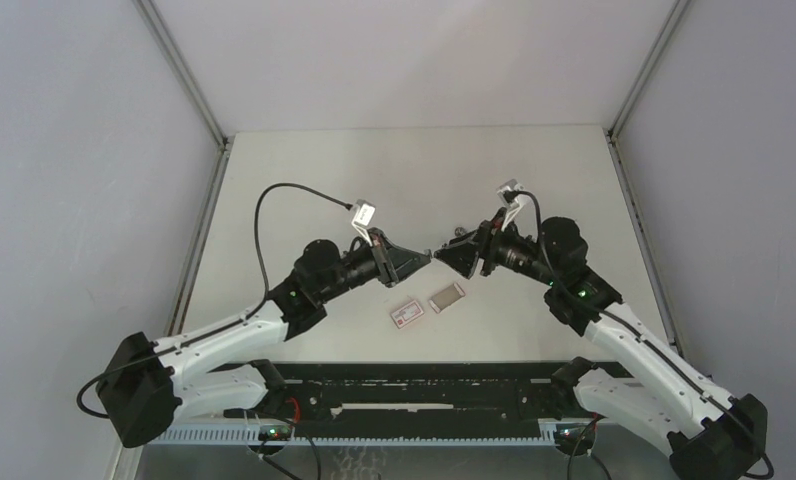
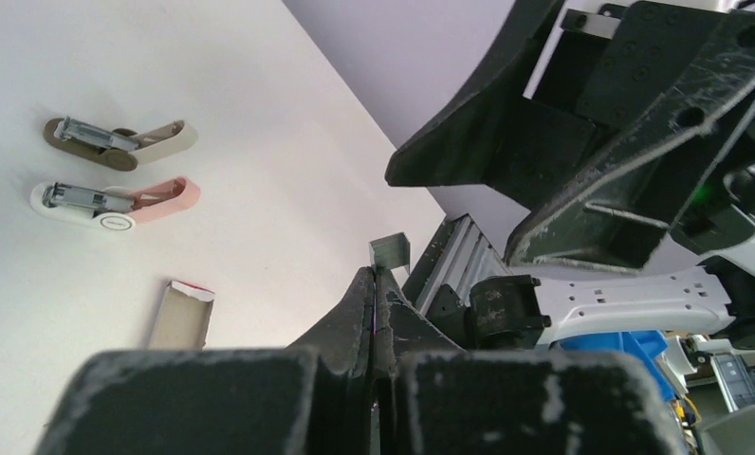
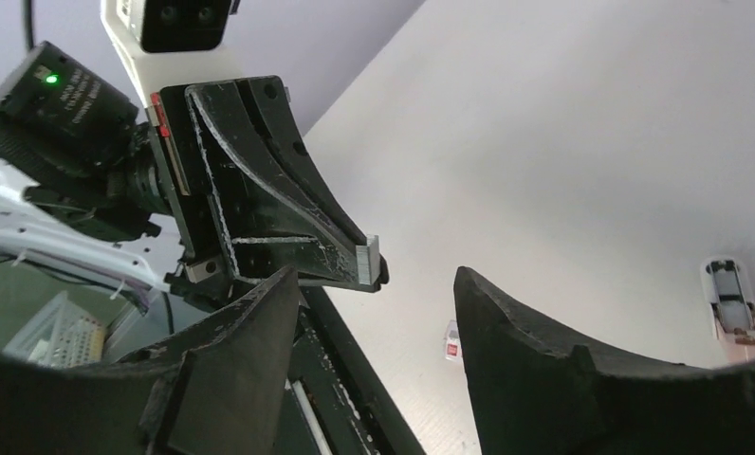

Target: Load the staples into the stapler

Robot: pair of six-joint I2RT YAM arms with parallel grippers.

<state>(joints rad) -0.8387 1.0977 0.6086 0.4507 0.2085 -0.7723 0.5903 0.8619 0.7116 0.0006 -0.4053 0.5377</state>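
Left pincer [image 2: 375, 277]: staples [image 2: 390, 252] crosswise at tips

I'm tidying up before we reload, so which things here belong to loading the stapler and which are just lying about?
For the job: staple strip pinched in the left gripper; pink-and-white stapler, lying open; grey tray.
Also for the job: white box with red label, beside the tray.
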